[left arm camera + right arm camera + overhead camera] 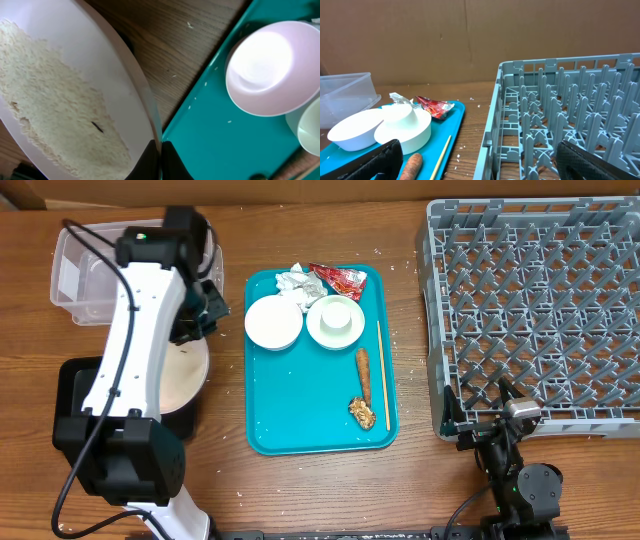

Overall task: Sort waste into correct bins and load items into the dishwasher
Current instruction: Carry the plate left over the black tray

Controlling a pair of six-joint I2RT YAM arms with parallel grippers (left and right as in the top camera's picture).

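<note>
My left gripper [160, 157] is shut on the rim of the large white plate [60, 100], which carries white rice. Overhead, the plate [183, 375] hangs over the right edge of the black tray [72, 392], and the arm hides part of it. The clear tub [78, 275] stands behind. On the teal tray [300, 425] lie a white bowl [273, 322], a second bowl with a small cup in it [335, 320], a napkin [295, 280], a red wrapper [340, 278], a sausage piece [363, 368], a crumbly bit [362, 412] and a wooden stick [383, 375]. My right gripper [485, 165] is open and empty at the front left corner of the grey dish rack [540, 300].
Loose rice grains lie on the wood between the teal tray and the rack [480, 102]. The rack [570, 100] holds no dishes. The teal tray's edge [225, 145] lies just right of the held plate. A cardboard wall stands behind the table.
</note>
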